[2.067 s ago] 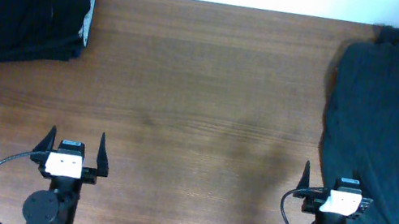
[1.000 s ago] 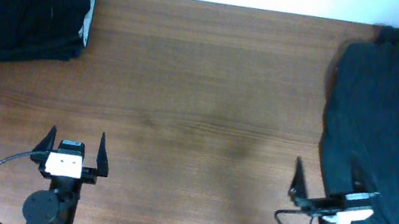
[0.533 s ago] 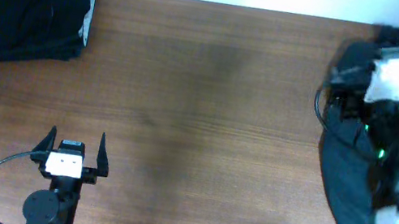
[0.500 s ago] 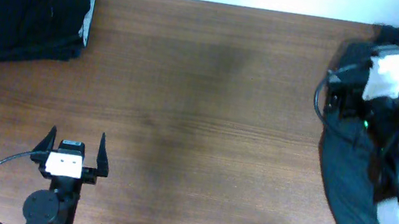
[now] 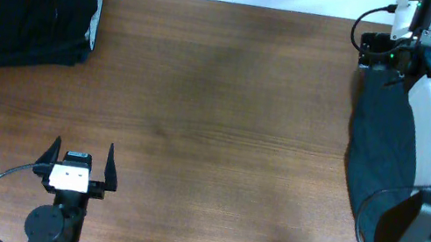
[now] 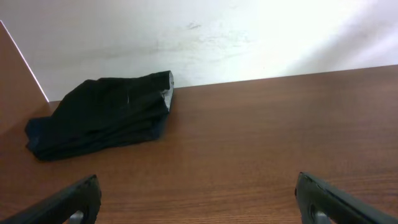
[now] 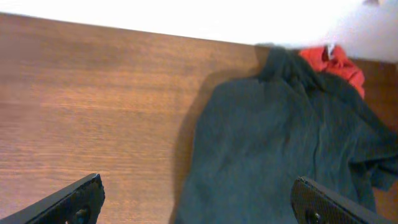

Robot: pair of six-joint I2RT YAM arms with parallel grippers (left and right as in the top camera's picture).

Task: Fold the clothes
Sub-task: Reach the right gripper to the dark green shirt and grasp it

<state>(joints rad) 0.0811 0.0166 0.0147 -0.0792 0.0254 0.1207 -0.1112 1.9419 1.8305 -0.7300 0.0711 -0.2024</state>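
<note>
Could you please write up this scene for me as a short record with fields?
table: brown wood
T-shirt: dark charcoal, unfolded and rumpled, lying along the right side
red garment: peeking out at the T-shirt's far end
black folded garment: far left corner, pale side stripe showing
left tool: open, empty, near left, away from all cloth
right tool: open, empty, reached out over the T-shirt's far end
folding: not yet begun
</note>
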